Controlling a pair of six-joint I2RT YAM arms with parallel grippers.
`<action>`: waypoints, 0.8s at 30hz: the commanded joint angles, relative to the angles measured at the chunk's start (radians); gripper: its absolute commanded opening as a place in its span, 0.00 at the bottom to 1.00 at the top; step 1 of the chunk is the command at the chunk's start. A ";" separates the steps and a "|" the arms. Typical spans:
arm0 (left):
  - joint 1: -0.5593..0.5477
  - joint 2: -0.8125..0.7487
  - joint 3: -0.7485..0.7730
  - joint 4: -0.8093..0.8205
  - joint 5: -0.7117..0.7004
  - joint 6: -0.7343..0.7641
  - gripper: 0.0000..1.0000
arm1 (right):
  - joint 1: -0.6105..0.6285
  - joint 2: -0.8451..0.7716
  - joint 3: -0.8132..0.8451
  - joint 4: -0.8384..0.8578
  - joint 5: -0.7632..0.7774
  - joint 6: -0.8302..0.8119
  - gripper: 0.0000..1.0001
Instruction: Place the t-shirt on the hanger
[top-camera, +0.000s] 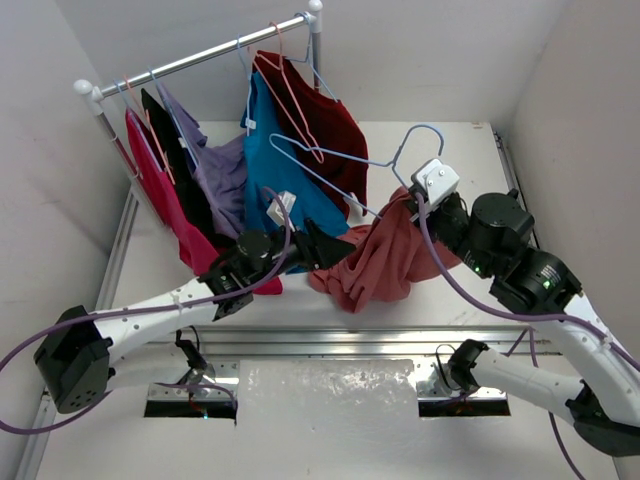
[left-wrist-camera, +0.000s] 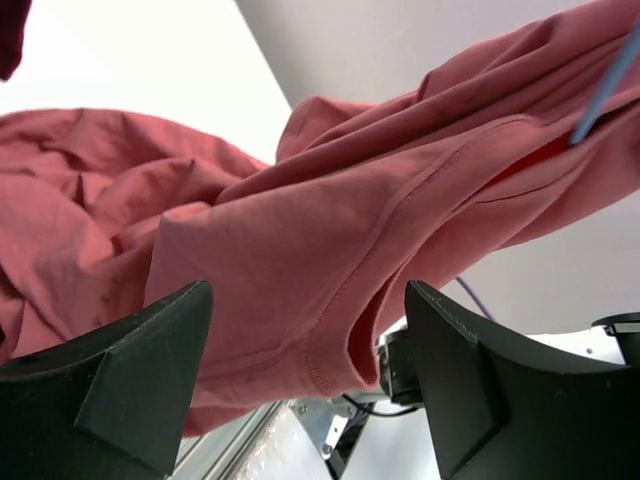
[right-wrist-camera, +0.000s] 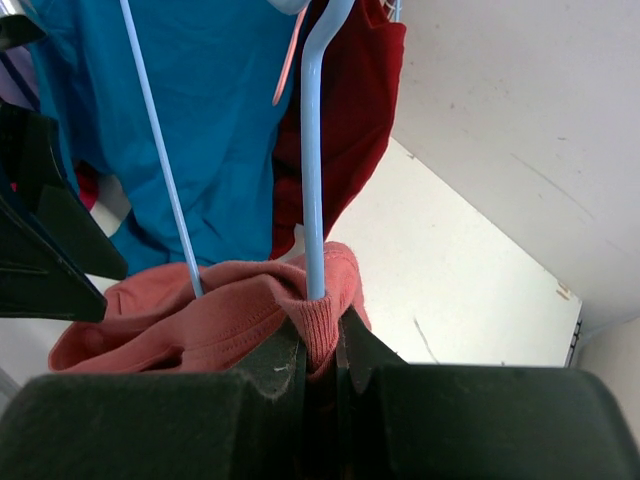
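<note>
- On the top view I see the hanger (top-camera: 396, 162) lifted off the bench (top-camera: 470, 150), tilted, with the clothes rack (top-camera: 200, 55) and its hung shirts just behind it.
- The t-shirt (top-camera: 375, 255) hangs in a crumpled bunch from the hanger's lower right end and sags toward the bench below it.
- My right end effector (right-wrist-camera: 322, 350) is clamped shut on the t-shirt's ribbed collar (right-wrist-camera: 318, 320). One wire of the hanger (right-wrist-camera: 312, 150) runs straight down into that fold, so I think cloth and wire are pinched together.
- A second wire of the hanger enters the fabric a little to the side, so I judge that one end of the hanger is through the neck opening.
- My left end effector (left-wrist-camera: 300, 370) is spread wide and holds nothing. It sits just below the hanger's middle, with a seamed fold of the t-shirt (left-wrist-camera: 350, 250) right in front of its fingers (left-wrist-camera: 130, 380).
- Done so far, as I judge it: the collar is threaded onto one end of the hanger.
- Not done: the hanger's far left corner is bare wire, and no shoulder of the t-shirt is seated on it.
- Left to do: take hold of the loose cloth, draw the neck over the bare corner, then let the body hang straight below the hanger.
</note>
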 joint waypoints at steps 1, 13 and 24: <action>-0.006 -0.005 -0.023 0.123 0.043 -0.007 0.75 | 0.001 0.006 0.005 0.063 0.023 0.021 0.00; -0.007 0.068 -0.055 0.144 0.048 0.005 0.51 | 0.001 0.021 0.030 0.068 -0.017 0.064 0.00; 0.003 0.009 0.038 -0.131 -0.166 0.064 0.00 | 0.001 0.009 -0.007 0.012 0.001 0.048 0.00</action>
